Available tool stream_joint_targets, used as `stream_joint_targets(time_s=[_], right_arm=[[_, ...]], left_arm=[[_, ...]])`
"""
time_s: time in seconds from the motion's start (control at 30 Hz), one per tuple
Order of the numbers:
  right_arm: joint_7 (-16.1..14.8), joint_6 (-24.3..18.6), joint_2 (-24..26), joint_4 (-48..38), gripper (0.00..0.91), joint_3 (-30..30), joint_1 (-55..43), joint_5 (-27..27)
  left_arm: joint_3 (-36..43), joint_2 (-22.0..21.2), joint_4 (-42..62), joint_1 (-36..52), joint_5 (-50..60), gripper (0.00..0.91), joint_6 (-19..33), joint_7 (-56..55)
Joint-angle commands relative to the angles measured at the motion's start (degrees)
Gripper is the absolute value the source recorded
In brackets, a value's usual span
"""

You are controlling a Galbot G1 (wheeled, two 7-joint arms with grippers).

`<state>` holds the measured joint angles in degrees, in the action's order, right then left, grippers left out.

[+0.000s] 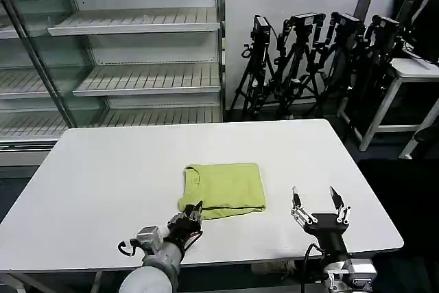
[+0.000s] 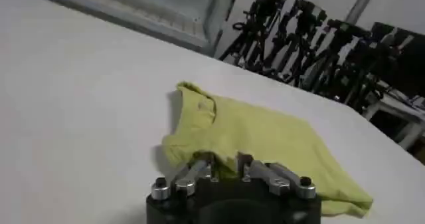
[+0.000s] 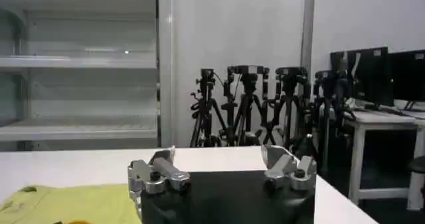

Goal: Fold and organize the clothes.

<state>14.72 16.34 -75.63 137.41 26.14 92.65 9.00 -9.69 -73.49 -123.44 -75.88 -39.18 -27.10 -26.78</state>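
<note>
The clothes are one lime short-sleeved shirt (image 1: pixel 223 189), lying folded into a rough square at the middle of the white table (image 1: pixel 103 169). My left gripper (image 1: pixel 193 212) is at the shirt's near left corner. In the left wrist view its fingers (image 2: pixel 210 157) stand close together, shut on a bunched edge of the shirt (image 2: pixel 265 135). My right gripper (image 1: pixel 315 195) hovers over bare table to the right of the shirt, open and holding nothing. From the right wrist, that gripper (image 3: pixel 219 157) has its jaws wide apart, and a corner of the shirt (image 3: pixel 73 204) lies off to one side.
Glass-fronted metal shelving (image 1: pixel 130 53) stands behind the table at the back left. A cluster of black tripods (image 1: pixel 309 53) stands behind the table's far right corner. A white desk (image 1: pixel 411 73) is at the right. The table's near edge (image 1: pixel 274 255) runs just under both grippers.
</note>
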Motion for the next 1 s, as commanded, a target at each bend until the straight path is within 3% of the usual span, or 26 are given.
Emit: stream_joint_targets(time_s=[0.03, 0.43, 1.0], right_arm=[[-0.2, -0.8, 0.2, 0.3, 0.907, -0.1, 0.1, -2.0], [-0.8, -3.4, -0.5, 0.0, 0.907, -1.0, 0.7, -5.4], [-0.6, -4.0, -0.5, 1.7, 0.907, -0.5, 2.3, -7.1]], left_arm=[[-6.8, 2.6, -7.7, -6.4, 18.6, 0.907, 3.9, 7.2], [-17.2, 3.2, -15.1, -13.2, 36.3, 0.907, 12.2, 13.5], [-13.7, -0.6, -15.4, -15.7, 40.9, 0.907, 13.3, 13.9]])
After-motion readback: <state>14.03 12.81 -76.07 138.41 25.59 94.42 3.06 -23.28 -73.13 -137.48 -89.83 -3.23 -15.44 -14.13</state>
